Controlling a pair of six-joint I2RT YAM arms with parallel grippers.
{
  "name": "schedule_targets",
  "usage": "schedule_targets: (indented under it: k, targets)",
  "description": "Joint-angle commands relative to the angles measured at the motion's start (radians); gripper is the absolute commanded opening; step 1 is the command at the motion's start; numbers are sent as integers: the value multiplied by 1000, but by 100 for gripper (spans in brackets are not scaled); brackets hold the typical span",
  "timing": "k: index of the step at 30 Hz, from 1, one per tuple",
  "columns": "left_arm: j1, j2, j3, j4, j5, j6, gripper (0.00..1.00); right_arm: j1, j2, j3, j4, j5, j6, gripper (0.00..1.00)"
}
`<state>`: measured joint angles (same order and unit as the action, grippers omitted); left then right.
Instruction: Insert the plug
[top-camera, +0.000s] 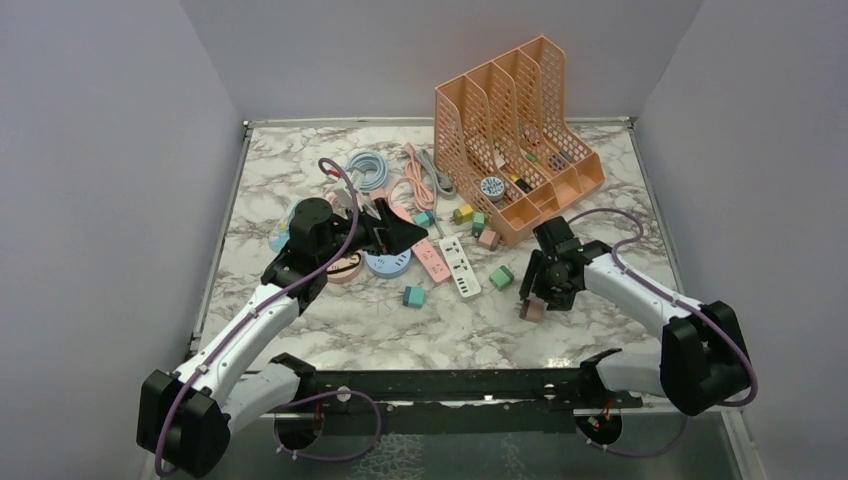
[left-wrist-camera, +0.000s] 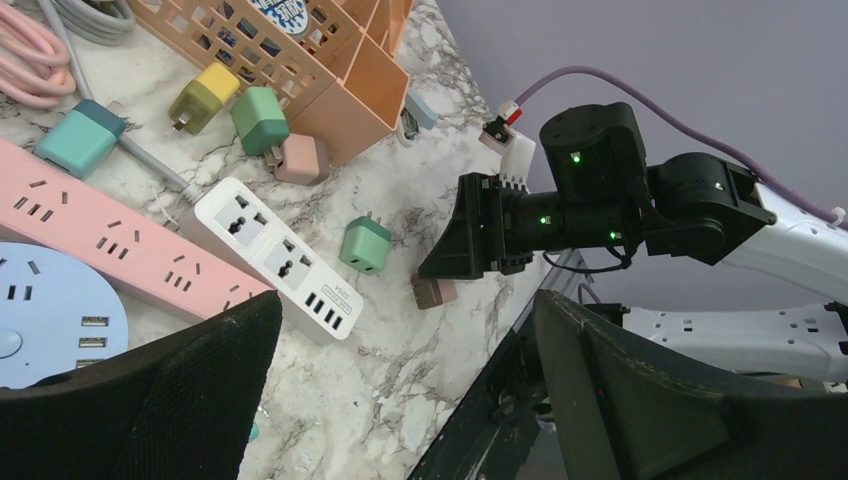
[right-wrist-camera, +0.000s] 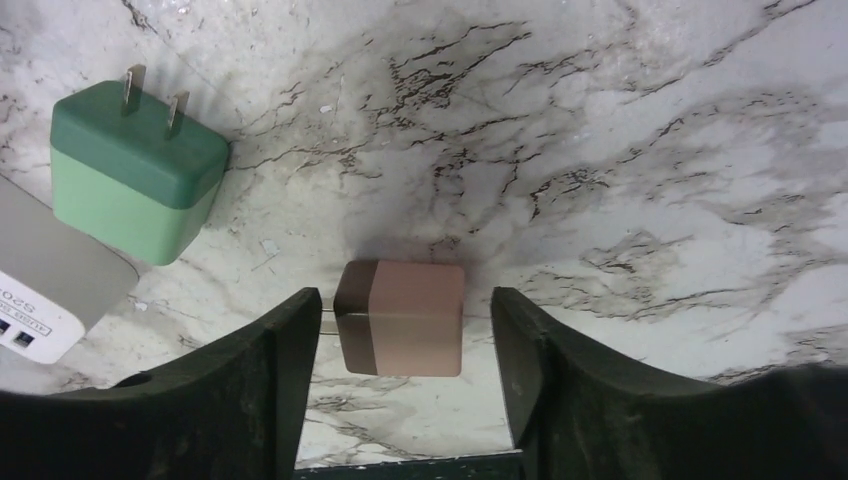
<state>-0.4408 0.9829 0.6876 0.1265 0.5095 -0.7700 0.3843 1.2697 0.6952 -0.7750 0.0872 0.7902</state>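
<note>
A small pink plug with a brown face (right-wrist-camera: 400, 317) lies on the marble table, prongs pointing at the left finger. My right gripper (right-wrist-camera: 405, 300) is open and straddles it, with a gap on each side; both show in the top view, the plug (top-camera: 532, 309) under the gripper (top-camera: 530, 290). The white power strip (top-camera: 460, 265) lies left of it, next to a pink power strip (top-camera: 430, 258). My left gripper (left-wrist-camera: 407, 310) is open and empty, hovering above the strips (left-wrist-camera: 275, 255); in the top view it (top-camera: 400, 235) is over the round blue socket hub (top-camera: 387, 262).
A green plug (right-wrist-camera: 135, 170) lies near the white strip's end (right-wrist-camera: 40, 290). A teal plug (top-camera: 413, 296) and several other coloured plugs are scattered mid-table. An orange file organizer (top-camera: 520, 140) stands at the back right. Coiled cables (top-camera: 370, 170) lie at the back.
</note>
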Motion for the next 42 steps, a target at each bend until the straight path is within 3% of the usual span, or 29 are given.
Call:
schedule_targets:
  k: [1, 6, 18, 32, 36, 39, 42]
  targets:
    - [-4, -11, -11, 36, -20, -8, 99, 11, 11, 2, 47, 61, 24, 57]
    - [-4, -6, -16, 37, -13, -9, 99, 18, 20, -26, 80, 11, 34, 49]
    - [-9, 7, -26, 31, 4, -21, 99, 37, 47, -44, 101, -38, 7, 49]
    - [-25, 29, -43, 25, -17, -31, 99, 79, 18, -71, 73, -71, -7, 64]
    - [-31, 39, -43, 24, -22, -31, 99, 118, -1, -89, 50, -25, 46, 64]
    - [-37, 49, -34, 9, -32, -27, 99, 130, 9, -98, 51, -23, 79, 58]
    - [-45, 69, -23, 0, -34, -26, 99, 151, 12, -88, 55, -3, 104, 44]
